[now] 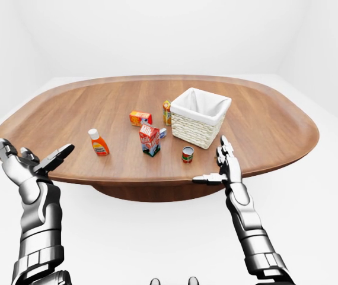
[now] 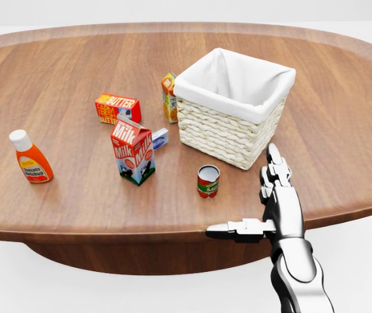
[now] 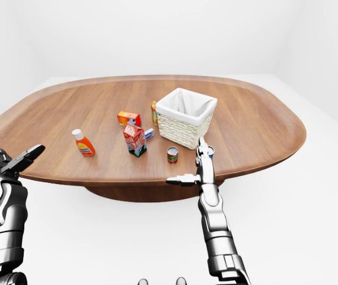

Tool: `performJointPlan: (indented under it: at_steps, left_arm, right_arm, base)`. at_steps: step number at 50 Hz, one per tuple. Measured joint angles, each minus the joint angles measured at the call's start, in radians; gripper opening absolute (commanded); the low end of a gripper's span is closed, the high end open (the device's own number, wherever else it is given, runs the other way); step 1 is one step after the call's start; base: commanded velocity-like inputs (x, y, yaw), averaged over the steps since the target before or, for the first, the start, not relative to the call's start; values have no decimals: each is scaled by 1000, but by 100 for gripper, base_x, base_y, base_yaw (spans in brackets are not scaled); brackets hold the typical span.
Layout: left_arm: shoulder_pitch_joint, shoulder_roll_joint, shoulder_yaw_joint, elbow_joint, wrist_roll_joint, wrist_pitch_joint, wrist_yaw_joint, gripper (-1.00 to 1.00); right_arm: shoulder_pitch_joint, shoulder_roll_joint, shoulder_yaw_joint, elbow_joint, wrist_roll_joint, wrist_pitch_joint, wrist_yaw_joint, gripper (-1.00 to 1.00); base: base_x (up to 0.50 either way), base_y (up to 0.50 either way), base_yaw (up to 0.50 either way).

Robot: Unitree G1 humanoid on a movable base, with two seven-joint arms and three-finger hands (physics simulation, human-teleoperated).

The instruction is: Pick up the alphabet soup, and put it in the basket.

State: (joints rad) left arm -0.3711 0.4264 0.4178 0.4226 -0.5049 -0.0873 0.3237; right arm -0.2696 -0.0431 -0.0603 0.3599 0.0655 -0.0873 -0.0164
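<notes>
A small can with a red and green label point(image 2: 207, 180) stands upright on the wooden table point(image 2: 75, 202), just below the left corner of the white-lined wicker basket point(image 2: 228, 130). My right hand point(image 2: 246, 195) is open at the table's near edge, to the right of this can, thumb pointing left and fingers pointing up. It touches nothing. A second can with a blue rim point(image 3: 209, 151) peeks out behind that hand's fingers. My left hand point(image 1: 34, 157) is open, off the table's left edge in the left-eye view.
A milk carton point(image 2: 133, 151) stands left of the can, with a small blue-white box point(image 2: 160, 138) behind it. A butter box point(image 2: 117, 108), an orange carton point(image 2: 168, 96) against the basket and a ketchup bottle point(image 2: 31, 157) are further left.
</notes>
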Motion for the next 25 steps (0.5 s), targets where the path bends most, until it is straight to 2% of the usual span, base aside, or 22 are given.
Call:
performJointPlan:
  at_steps: [25]
  left_arm:
    - [-3, -3, -5, 16, 5, 0, -4, 100]
  right_arm:
    - [17, 5, 3, 7, 6, 0, 3, 100]
  base:
    - [0, -22, 0]
